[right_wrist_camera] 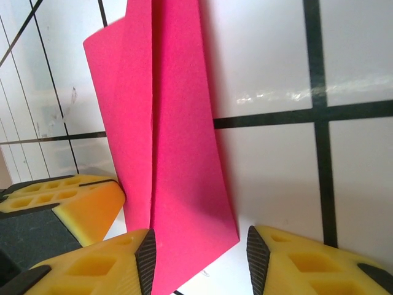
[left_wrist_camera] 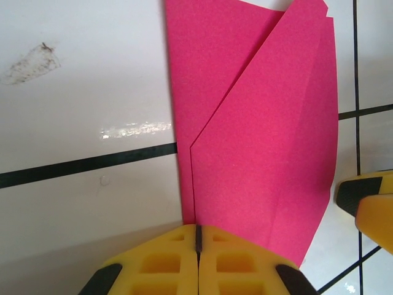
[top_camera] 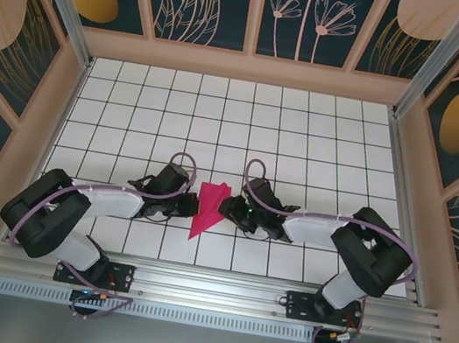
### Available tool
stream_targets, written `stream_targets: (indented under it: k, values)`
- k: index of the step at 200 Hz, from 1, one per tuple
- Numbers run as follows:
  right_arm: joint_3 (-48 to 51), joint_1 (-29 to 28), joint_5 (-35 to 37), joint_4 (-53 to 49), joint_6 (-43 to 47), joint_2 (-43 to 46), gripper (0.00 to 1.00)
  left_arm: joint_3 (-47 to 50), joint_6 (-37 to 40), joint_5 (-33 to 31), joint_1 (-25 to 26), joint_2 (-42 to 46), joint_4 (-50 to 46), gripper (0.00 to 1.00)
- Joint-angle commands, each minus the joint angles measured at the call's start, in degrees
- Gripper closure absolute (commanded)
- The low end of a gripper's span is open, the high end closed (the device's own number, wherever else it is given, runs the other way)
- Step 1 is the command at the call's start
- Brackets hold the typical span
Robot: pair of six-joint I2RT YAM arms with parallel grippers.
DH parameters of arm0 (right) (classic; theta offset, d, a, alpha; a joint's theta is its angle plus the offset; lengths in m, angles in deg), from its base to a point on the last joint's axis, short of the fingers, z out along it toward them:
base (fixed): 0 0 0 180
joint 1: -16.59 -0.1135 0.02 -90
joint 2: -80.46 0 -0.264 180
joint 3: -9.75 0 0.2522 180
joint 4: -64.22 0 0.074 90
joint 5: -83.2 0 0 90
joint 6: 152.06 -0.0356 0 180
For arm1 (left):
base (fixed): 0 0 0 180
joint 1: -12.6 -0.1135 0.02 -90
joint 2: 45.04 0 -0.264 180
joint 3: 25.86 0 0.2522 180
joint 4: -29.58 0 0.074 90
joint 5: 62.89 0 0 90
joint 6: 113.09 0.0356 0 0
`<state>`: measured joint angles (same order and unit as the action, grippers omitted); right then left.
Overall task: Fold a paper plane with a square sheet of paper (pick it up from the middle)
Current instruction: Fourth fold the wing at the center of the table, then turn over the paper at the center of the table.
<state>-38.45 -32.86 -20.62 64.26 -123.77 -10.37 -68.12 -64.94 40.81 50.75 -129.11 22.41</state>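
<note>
1. Top external: folded paper [top_camera: 208, 208] sits mid-width near the table's [top_camera: 323, 144] near edge, between my left pincer [top_camera: 189, 206] and right pincer [top_camera: 226, 209].
2. Left wrist: left pincer [left_wrist_camera: 198, 228] pressed together, pinching the paper's [left_wrist_camera: 264, 153] edge.
3. Right wrist: right pincer [right_wrist_camera: 201, 236] spread, straddling the paper's [right_wrist_camera: 172, 153] corner.

I can read no text, label, brand, number or sign in any of my camera feeds.
</note>
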Motion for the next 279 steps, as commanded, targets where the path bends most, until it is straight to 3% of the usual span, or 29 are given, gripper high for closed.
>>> stream_targets:
  k: [1, 87, 148, 196, 279]
  values:
    - [0.03, -0.82, -0.69, 1.58, -1.4, -1.26, 0.53, 1.68, -0.41, 1.24, -0.09, -2.05, -2.2, 0.92]
    - [-0.13, -0.47, -0.59, 4.77, -1.7, -0.8, 0.54, 2.2, -1.44, 4.14, -0.13, -3.2, -0.44, 0.92]
    - [0.48, 0.1, -3.39, 13.18, -1.54, -1.73, 0.52, 2.56, -2.78, 6.0, -0.1, -3.38, 1.5, 0.92]
    - [-1.76, 0.28, -3.67, 12.73, 0.01, -4.43, 0.51, 2.91, -3.77, 6.11, -0.11, -2.64, 2.24, 0.92]
    - [-3.65, 0.16, -4.92, 14.74, 3.07, -8.2, 0.74, 3.86, -5.43, 6.79, -0.1, -1.49, 4.34, 0.91]
